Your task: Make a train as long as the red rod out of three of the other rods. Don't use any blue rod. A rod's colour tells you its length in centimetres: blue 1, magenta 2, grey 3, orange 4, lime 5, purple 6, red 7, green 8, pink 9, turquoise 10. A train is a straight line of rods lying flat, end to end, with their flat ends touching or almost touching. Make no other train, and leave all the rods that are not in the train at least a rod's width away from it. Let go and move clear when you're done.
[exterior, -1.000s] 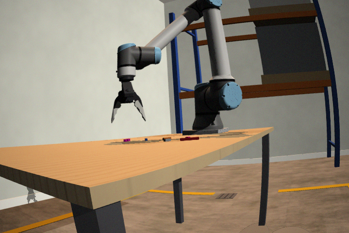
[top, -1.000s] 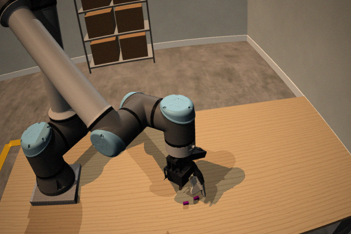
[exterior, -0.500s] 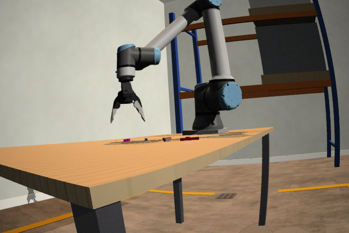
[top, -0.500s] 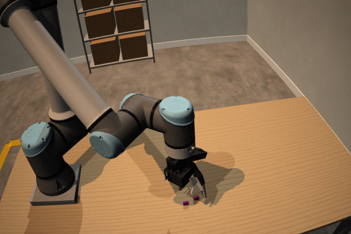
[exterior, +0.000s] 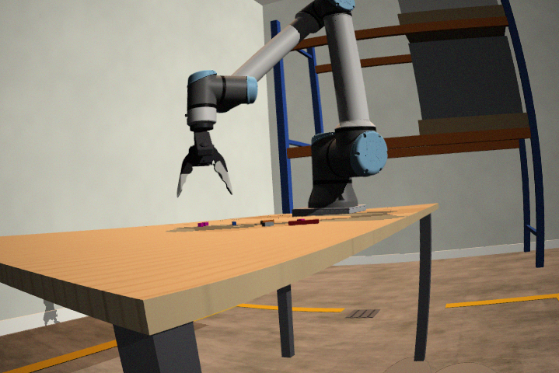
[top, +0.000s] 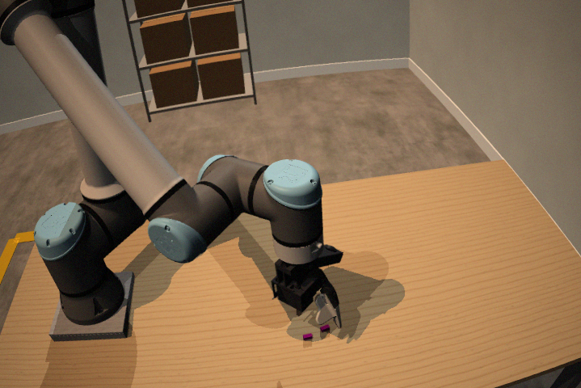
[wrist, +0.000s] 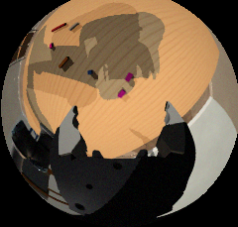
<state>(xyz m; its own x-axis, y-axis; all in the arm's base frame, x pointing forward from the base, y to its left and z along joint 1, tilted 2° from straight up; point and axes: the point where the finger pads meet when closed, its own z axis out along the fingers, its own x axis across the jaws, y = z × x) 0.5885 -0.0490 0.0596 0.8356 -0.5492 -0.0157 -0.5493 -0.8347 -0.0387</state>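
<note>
While our gripper [exterior: 204, 189] hangs spread and empty above the bench [exterior: 165, 263], we see two magenta rods [top: 325, 327] [top: 307, 336] below — near each other, apart.

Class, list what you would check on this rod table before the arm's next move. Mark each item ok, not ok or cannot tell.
1. Pincer open, nothing held: ok.
2. Pincer hangs above the table, touching no rod: ok.
3. One magenta rod and the other magenta rod end to end: not ok, they lie apart.
4. Grey rod joined to them: not ok, it lies far off by the red rod.
5. Blue rod apart from the magenta pair: ok.
6. Pincer lined up over a magenta rod: cannot tell.
</note>
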